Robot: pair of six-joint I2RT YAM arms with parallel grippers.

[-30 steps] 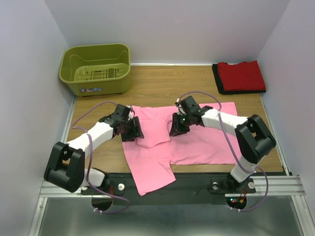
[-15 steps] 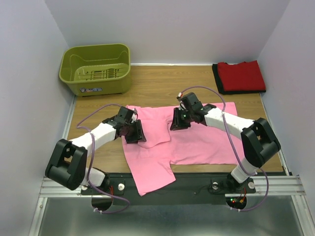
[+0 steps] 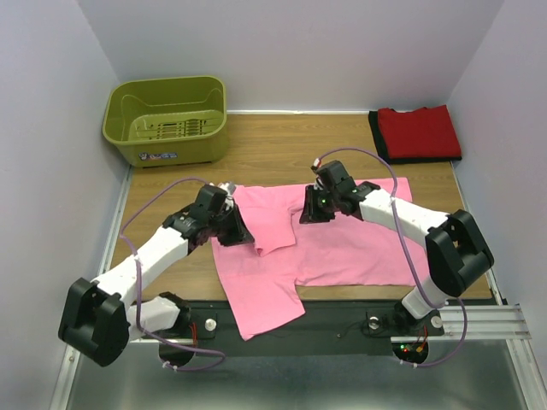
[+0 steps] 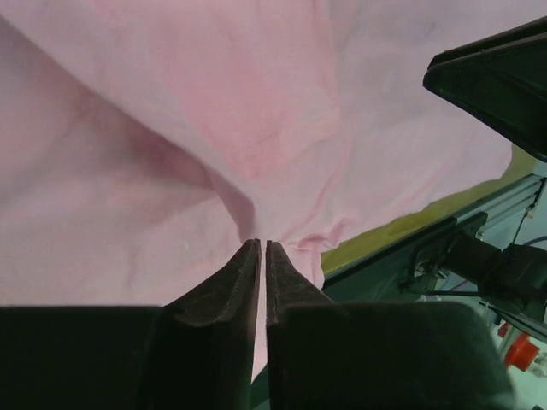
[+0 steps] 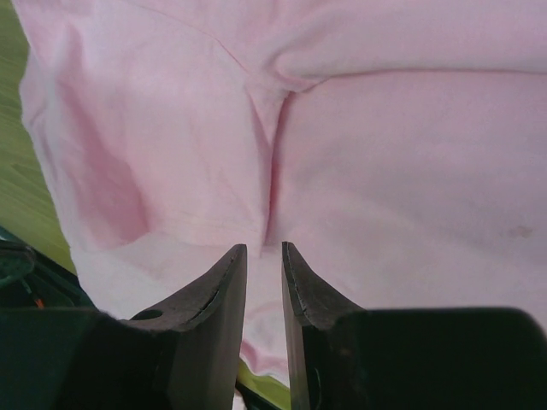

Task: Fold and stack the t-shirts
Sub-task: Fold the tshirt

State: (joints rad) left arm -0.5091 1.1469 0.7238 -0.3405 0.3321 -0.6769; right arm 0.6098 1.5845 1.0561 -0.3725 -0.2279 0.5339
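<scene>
Pinching the pink t-shirt (image 3: 342,243) at centre, the left grip looks thin — left gripper (image 4: 261,243) nearly pressed together on a fold at 9 o'clock, right gripper (image 5: 263,248) slightly open above the shirt, holding nothing. The left could slip loose, skewing the fold.

Plain pale lavender-grey walls (image 3: 342,51) box in three sides, lit pretty evenly. Wood-grain bench (image 3: 282,149) in the middle, olive-green basket (image 3: 162,85) at 10 o'clock, silver metal rail (image 3: 479,323) along 6 o'clock.
</scene>
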